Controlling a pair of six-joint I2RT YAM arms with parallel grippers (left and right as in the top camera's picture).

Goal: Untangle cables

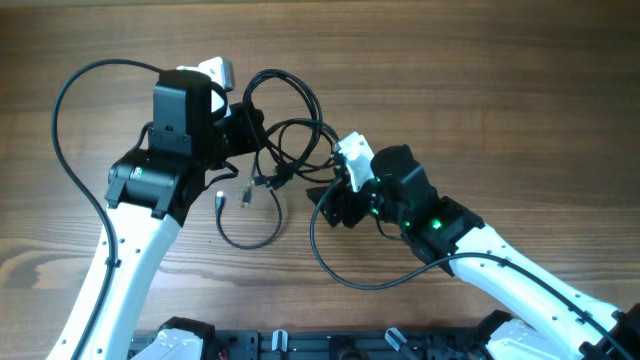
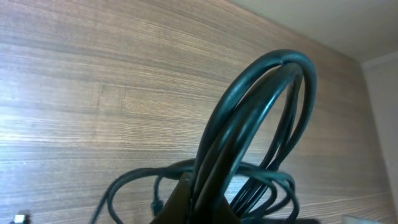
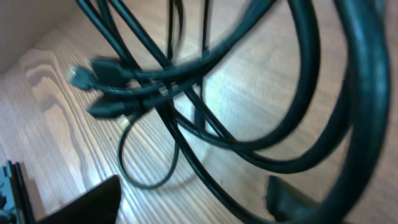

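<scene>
The cables (image 1: 290, 140) are thin black cords tangled in loops at mid-table, between my two arms. Small plug tips (image 1: 222, 199) hang near a lower loop. My left gripper (image 1: 250, 130) is shut on the cables. In the left wrist view its fingers (image 2: 186, 202) pinch a bundle of strands that arches up in a tall loop (image 2: 273, 68). My right gripper (image 1: 328, 205) sits just right of the tangle, open. In the right wrist view its fingers (image 3: 87, 205) stand wide apart, and one strand (image 3: 205, 177) crosses the gap untouched below the blurred plugs (image 3: 106, 71).
Thicker black wires belong to the arms: one arcs at the left (image 1: 60, 130), another curls under the right arm (image 1: 340, 272). A black rail (image 1: 300, 345) runs along the front edge of the wooden table (image 1: 500, 90).
</scene>
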